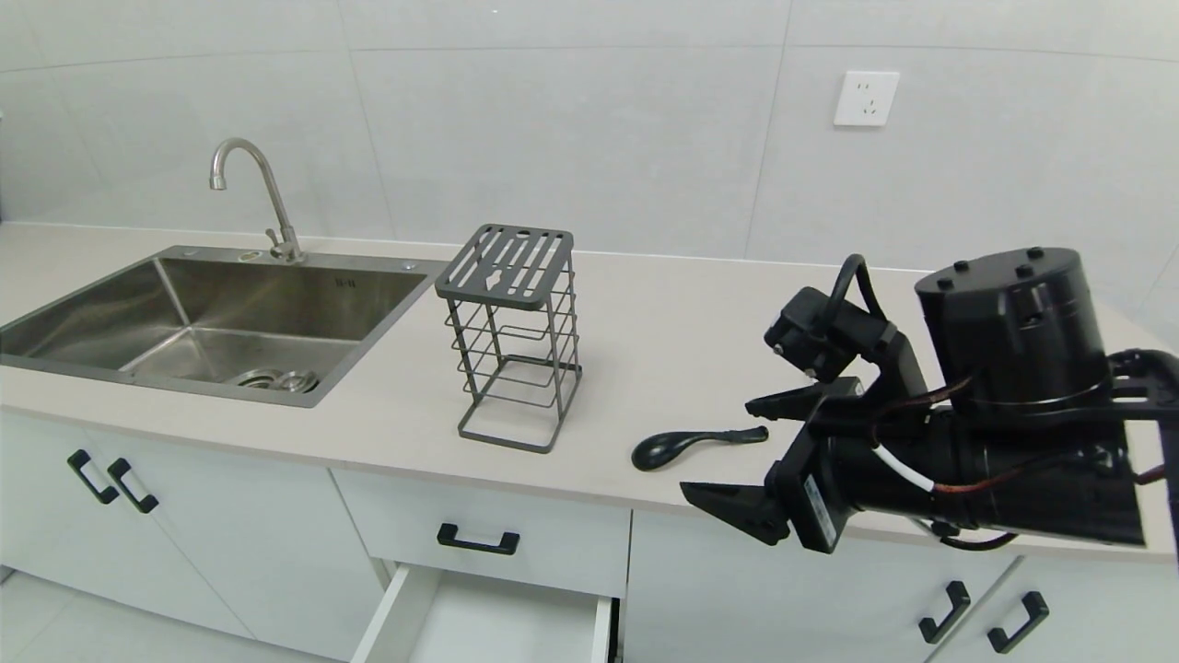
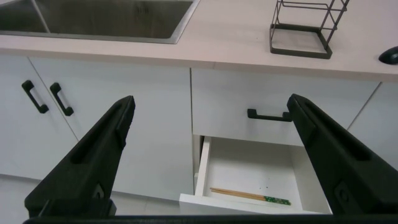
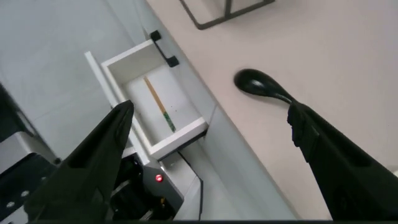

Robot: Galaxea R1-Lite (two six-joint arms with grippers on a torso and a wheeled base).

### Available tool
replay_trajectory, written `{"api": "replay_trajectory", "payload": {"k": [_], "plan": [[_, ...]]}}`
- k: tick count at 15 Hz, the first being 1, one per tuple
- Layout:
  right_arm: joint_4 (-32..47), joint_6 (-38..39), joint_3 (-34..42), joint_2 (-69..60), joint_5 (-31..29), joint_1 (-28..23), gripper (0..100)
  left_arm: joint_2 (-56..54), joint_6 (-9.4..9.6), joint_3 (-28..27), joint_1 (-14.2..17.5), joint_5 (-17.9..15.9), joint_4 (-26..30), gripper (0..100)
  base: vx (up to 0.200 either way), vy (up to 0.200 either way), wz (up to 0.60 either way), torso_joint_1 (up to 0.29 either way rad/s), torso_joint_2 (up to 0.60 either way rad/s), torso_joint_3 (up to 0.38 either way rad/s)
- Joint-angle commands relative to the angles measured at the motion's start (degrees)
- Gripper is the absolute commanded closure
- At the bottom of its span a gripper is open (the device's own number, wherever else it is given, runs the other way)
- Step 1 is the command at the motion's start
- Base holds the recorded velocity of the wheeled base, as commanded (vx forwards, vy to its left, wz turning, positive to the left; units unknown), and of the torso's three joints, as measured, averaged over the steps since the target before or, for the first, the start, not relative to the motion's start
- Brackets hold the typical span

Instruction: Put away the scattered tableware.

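A black spoon (image 1: 693, 444) lies on the beige countertop (image 1: 645, 350) near its front edge, right of the wire rack; it also shows as the spoon (image 3: 258, 84) and at the edge as the spoon (image 2: 390, 56). My right gripper (image 1: 728, 451) hovers open just right of the spoon's handle, well above the counter. In its own view the right gripper (image 3: 210, 111) holds nothing. Below the counter a white drawer (image 2: 249, 165) stands pulled out, with a pair of chopsticks (image 2: 249, 196) inside. My left gripper (image 2: 210, 99) is open and empty, in front of the cabinets, facing the drawer.
A dark wire rack (image 1: 514, 336) stands mid-counter. The steel sink (image 1: 193, 313) with its faucet (image 1: 267, 198) is at the left. Cabinet doors with black handles (image 1: 110, 479) flank the open drawer (image 1: 497, 626). A shut drawer with a black handle (image 1: 477, 540) sits above it.
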Motion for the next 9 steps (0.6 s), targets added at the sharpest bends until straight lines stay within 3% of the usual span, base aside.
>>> {"api": "replay_trajectory", "payload": {"k": [1,5,9], "plan": [[-2.17,-1.93,5.33,0.87,0.17,-3.65,0,0.07,-0.01,0.0,0.01,0.01,0.0,0,0.0,0.0,0.0,0.0,0.0,0.0],[-2.61,-3.43,4.89,0.96,1.58,-9.8,0,0.07,-0.01,0.0,0.01,0.01,0.0,0,0.0,0.0,0.0,0.0,0.0,0.0],[-2.52,-11.86,6.3,2.9,4.83,-15.86,0,0.07,-0.01,0.0,0.01,0.01,0.0,0,0.0,0.0,0.0,0.0,0.0,0.0]]}}
